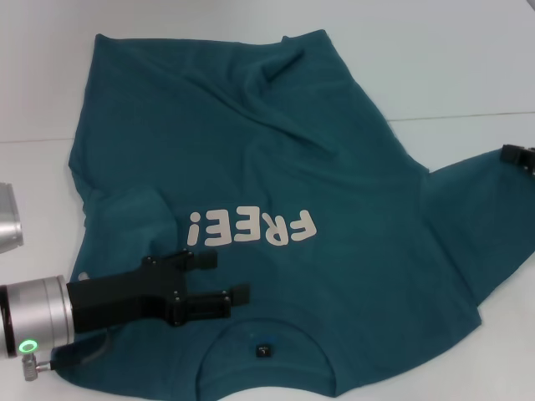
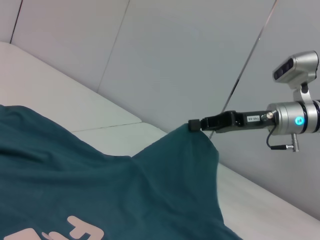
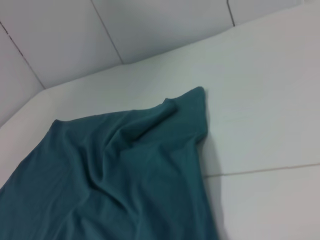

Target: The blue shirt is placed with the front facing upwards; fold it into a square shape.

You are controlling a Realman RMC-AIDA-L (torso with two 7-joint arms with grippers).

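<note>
From my head cam the blue shirt (image 1: 276, 167) runs off the bottom edge, so I can't see the collar's near side, and the left sleeve is partly covered by the left gripper (image 1: 230, 280). The right gripper (image 1: 520, 156) is cut off at the frame edge, fingers buried in sleeve fabric. The collar label (image 1: 263, 349) is too tiny to read.

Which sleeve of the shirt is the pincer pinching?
The sleeve on the robot's right: the right pincer lifts the blue shirt there; the other is folded in.
</note>
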